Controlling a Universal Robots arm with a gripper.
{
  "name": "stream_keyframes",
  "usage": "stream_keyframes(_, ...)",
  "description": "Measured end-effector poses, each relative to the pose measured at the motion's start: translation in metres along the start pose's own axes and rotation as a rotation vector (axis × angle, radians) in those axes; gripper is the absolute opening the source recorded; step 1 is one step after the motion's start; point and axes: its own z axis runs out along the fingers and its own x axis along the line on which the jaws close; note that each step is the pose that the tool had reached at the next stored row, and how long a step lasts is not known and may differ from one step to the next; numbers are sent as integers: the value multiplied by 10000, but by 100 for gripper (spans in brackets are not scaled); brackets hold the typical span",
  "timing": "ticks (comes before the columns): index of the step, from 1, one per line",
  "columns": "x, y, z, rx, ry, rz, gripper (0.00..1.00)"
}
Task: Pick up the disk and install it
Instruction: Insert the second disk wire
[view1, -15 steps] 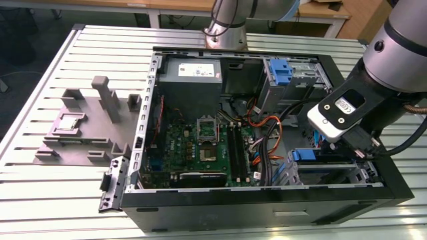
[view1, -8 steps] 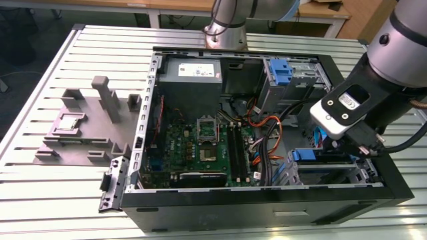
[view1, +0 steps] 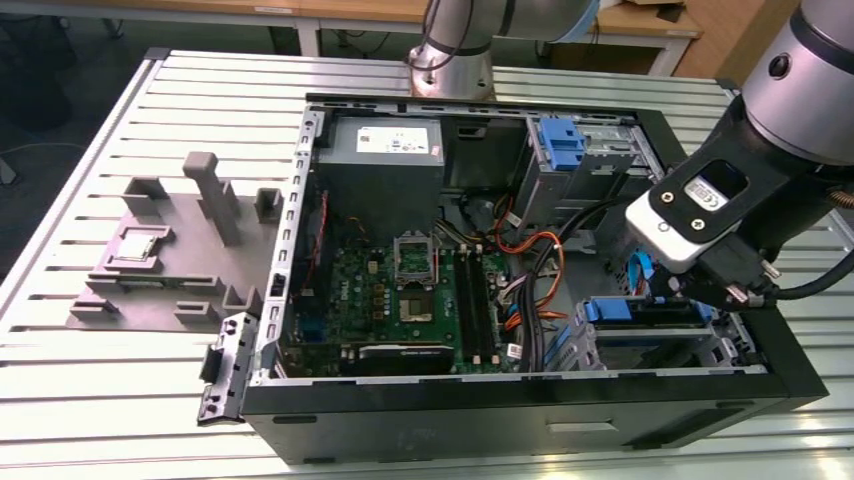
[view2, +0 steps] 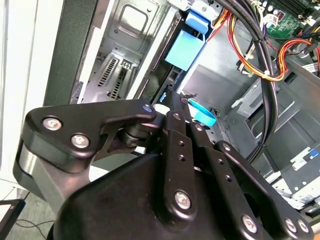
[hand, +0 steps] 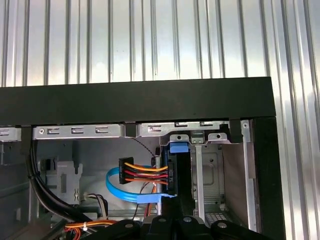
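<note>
The disk (hand: 181, 175) stands on edge in the drive bay at the open computer case's corner, a dark slab with a blue carrier tab at its far end. In the exterior view its blue carrier (view1: 623, 311) shows at the case's lower right, and in the second wrist view the carrier (view2: 185, 47) lies just beyond the fingertips. My gripper (view1: 674, 295) reaches down into that bay. Its black fingers (view2: 172, 107) are drawn together at the disk's near edge, and the gripper (hand: 175, 219) sits right at that edge. Red, yellow and blue cables (hand: 140, 175) hang against the disk's side.
The black case wall (hand: 135, 102) runs close behind the bay, with slatted table beyond. Inside the case are a green motherboard (view1: 414, 290), a grey power-supply box (view1: 380, 145), orange cables (view1: 534, 260) and an upper drive cage with a blue bracket (view1: 567, 145). A grey fixture (view1: 174, 250) stands at the exterior view's left.
</note>
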Motion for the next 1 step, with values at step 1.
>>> stream_keyframes(1, 0, 0, 0, 1, 0, 0, 10)
